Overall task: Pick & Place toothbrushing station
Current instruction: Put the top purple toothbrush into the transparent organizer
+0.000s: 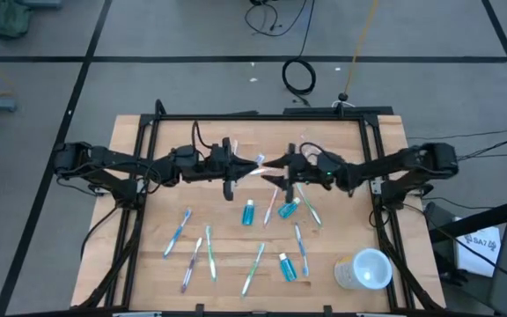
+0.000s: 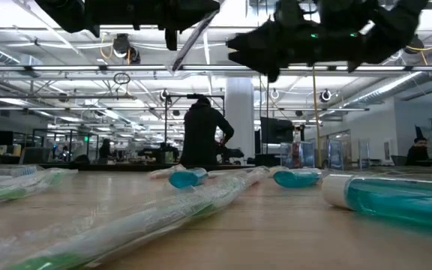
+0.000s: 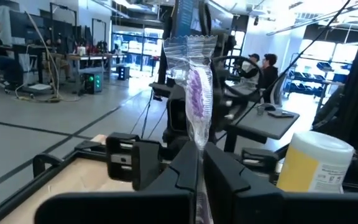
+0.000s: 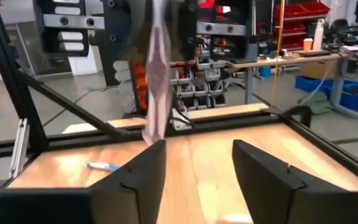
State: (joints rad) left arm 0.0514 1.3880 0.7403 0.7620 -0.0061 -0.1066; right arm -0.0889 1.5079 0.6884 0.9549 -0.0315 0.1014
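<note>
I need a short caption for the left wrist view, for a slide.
Left gripper shut on a wrapped purple-bristled toothbrush, held upright above the table's edge, with the lab behind.

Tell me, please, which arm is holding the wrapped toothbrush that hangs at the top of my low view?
Observer: The left claw. The high view shows that arm reaching in from the left to the middle of the table.
Operator: Thank you. Has the right claw gripped it as well?
Observer: No. In the right wrist view the right claw is open, and the wrapped toothbrush hangs in front of its fingers, not between them.
Operator: And what colour are its bristles?
Observer: Purple. The left wrist view shows them through the clear wrapper, above the left claw's closed fingers.
</note>
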